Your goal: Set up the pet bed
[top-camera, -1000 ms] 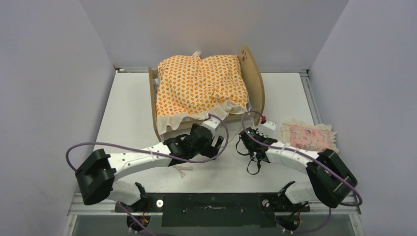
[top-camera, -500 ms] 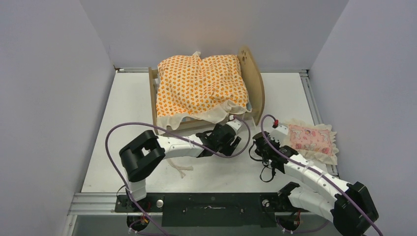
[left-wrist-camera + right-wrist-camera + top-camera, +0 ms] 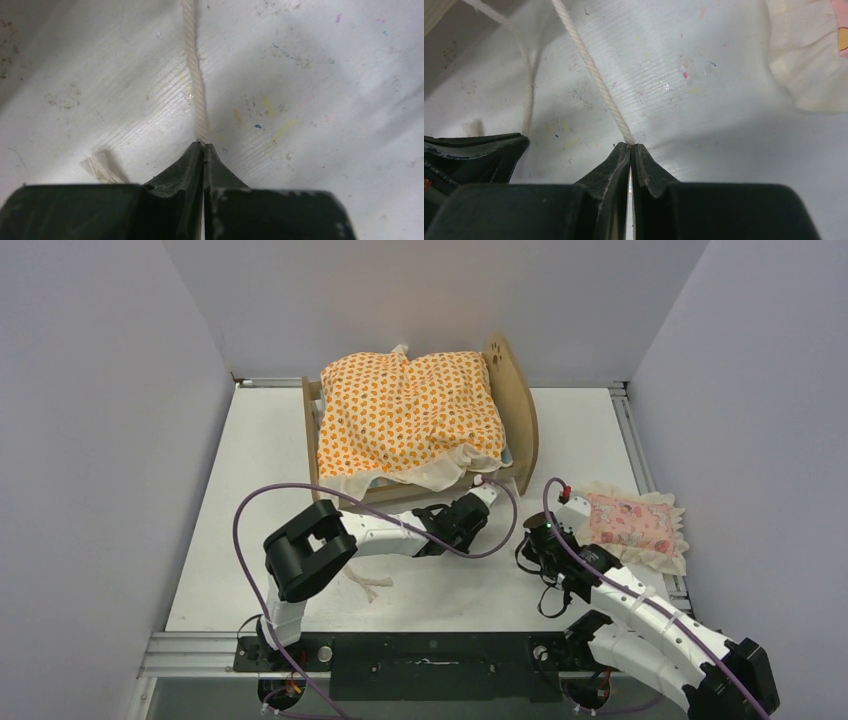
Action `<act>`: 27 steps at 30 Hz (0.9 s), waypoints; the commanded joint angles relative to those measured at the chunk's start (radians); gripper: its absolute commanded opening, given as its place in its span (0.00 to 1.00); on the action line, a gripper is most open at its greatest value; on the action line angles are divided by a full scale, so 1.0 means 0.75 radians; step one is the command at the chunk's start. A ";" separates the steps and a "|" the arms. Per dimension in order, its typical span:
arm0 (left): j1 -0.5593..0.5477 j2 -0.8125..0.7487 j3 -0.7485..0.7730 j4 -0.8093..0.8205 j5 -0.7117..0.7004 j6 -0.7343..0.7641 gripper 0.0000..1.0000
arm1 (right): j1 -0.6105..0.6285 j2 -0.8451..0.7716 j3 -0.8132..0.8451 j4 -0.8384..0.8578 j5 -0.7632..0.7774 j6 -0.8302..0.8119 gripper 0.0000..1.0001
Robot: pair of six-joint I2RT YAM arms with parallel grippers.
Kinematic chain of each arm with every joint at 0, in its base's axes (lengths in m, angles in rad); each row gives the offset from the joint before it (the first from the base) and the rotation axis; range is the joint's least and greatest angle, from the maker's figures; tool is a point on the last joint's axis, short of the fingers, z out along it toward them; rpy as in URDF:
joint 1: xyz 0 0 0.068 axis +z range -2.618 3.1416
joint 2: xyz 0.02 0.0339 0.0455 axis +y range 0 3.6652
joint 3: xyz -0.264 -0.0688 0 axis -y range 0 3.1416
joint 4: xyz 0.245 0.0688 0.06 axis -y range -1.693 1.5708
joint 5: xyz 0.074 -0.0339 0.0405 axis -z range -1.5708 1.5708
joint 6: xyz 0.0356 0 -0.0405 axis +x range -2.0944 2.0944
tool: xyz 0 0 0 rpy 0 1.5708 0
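The pet bed, a plywood frame with a paw-print headboard, stands at the back of the table. An orange-patterned mattress is heaped over it. Just in front of the bed, my left gripper is shut on a cream cord that runs away across the table. My right gripper is beside it, shut on a second cream cord. In the top view both grippers sit low over the table, the left gripper a hand's width from the right gripper.
A pink frilled pillow lies at the right edge of the table, and its frill shows in the right wrist view. A loose frayed cord piece lies near the left arm. Grey walls close in three sides.
My left arm has swung right along the bed's front and its jaws have closed on the cord. The right arm has drawn back toward the right, still shut on its cord.
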 commanded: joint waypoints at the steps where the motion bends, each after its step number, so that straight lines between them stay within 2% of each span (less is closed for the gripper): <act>1: -0.003 -0.023 0.074 -0.045 0.144 -0.115 0.00 | -0.008 -0.065 0.034 -0.048 0.003 -0.025 0.05; 6: -0.019 -0.153 0.193 0.108 0.306 -0.239 0.00 | -0.008 -0.137 0.035 -0.114 0.014 -0.002 0.05; 14: 0.002 -0.123 0.564 0.019 0.390 -0.228 0.00 | -0.004 -0.271 0.006 -0.247 0.029 0.158 0.05; 21: 0.048 -0.025 1.041 -0.102 0.478 -0.185 0.00 | -0.004 -0.298 0.056 -0.348 0.184 0.267 0.05; 27: 0.060 0.198 1.548 -0.300 0.525 -0.154 0.00 | -0.004 -0.335 0.118 -0.528 0.360 0.458 0.05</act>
